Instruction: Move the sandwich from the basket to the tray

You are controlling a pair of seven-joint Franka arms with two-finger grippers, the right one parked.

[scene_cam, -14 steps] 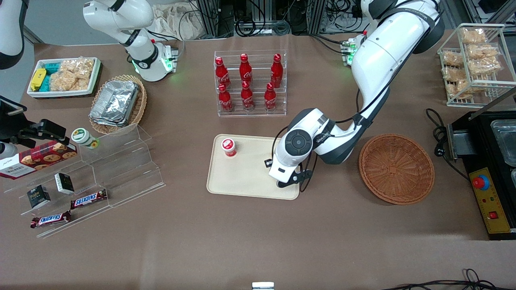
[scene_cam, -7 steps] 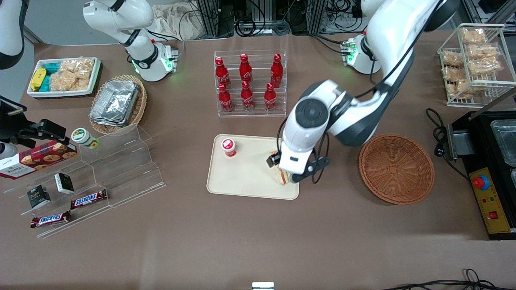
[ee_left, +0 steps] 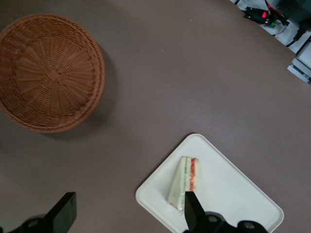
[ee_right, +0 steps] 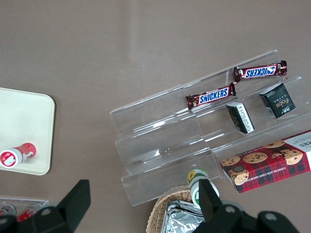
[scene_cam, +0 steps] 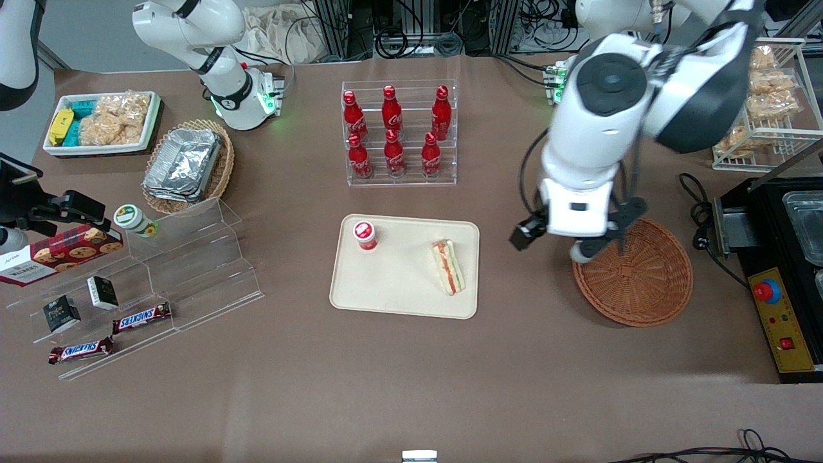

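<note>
Risen off the tray [scene_cam: 386, 296], pincer [ee_left: 129, 216] hangs open between tray and basket.

Open-fingered tool [ee_left: 129, 218] hangs high between tray [scene_cam: 398, 302] and basket [scene_cam: 633, 270], bare table beneath

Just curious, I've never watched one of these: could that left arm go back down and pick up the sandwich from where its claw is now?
Probably yes. The claw hangs open above the table between basket and tray, and the sandwich lies uncovered on the tray with nothing over it.
</note>
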